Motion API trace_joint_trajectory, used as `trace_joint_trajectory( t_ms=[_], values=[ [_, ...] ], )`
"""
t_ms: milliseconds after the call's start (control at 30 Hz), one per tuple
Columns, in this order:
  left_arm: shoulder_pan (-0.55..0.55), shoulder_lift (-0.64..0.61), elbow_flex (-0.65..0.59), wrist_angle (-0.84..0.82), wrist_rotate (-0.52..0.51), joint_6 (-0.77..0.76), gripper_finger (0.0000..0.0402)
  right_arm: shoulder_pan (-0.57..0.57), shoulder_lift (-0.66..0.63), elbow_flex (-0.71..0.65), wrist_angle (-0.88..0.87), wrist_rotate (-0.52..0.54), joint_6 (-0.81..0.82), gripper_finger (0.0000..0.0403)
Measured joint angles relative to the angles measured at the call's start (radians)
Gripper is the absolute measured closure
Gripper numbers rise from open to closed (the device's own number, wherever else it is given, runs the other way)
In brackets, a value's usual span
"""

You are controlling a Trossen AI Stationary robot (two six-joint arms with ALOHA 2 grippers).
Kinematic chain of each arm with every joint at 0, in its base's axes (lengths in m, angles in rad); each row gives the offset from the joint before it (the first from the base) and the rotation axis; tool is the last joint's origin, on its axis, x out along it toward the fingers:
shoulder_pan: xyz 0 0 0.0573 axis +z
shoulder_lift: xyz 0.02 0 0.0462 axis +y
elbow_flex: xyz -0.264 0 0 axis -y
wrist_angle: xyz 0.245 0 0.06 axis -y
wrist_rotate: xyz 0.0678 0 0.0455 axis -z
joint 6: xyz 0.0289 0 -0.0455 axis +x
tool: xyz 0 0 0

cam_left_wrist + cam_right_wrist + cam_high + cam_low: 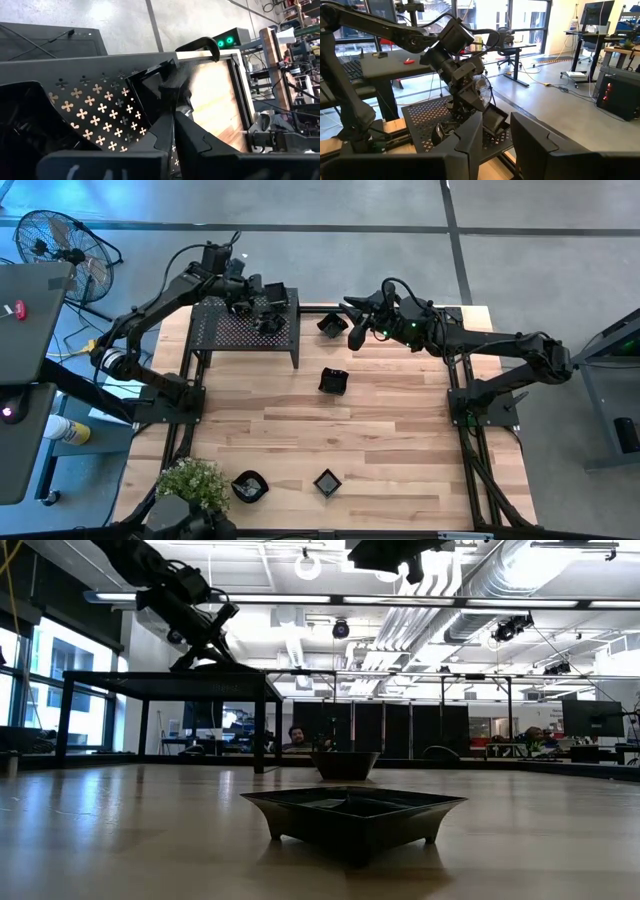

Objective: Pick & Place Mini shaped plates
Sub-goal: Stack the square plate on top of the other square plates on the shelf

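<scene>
My left gripper (268,302) is over the far right part of the black perforated shelf (240,330) and is shut on a small square black plate (495,120). A second dark plate (270,323) lies on the shelf beside it. My right gripper (352,332) hovers open and empty above the far middle of the table, next to a black plate (330,323). More mini plates rest flat on the wood: one in the centre (333,381), a square one (327,481) and a round one (250,486) near the near edge. My left gripper pinches the square plate by its rim (161,92), with the fingers (176,107) coming down at a slant from the table's left. The plate (495,120) sits tilted in the hold, close over the shelf's top; whether a corner touches the shelf I cannot tell.
The shelf stands on thin legs (260,735) at the far left of the table. A potted plant (192,482) sits at the near left corner. A fan (60,245) and desks stand off the table to the left. Bare wood (400,430) lies between the plates.
</scene>
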Motion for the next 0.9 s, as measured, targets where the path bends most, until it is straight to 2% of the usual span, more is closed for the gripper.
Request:
trace_joint_trajectory(
  t_ms=[300,567,667,800,900],
  values=[
    [0.0,0.0,0.0,0.0,-0.001,0.003,0.0343,0.0,0.0,0.0,0.0,0.0,0.0,0.0307],
    [0.0,0.0,0.0,0.0,0.002,0.029,0.0337,0.0,0.0,0.0,-0.006,0.0,0.0,0.0311],
    [0.0,0.0,0.0,0.0,-0.015,0.038,0.0349,0.0,0.0,0.0,-0.014,0.0,0.0,0.0319],
    [0.0,0.0,0.0,0.011,-0.02,0.062,0.0391,0.0,0.0,0.0,-0.02,0.0,0.0,0.0338],
    [0.0,0.0,0.0,0.017,-0.021,0.064,0.0394,0.0,0.0,0.0,-0.02,0.0,0.0,0.0358]
  ],
)
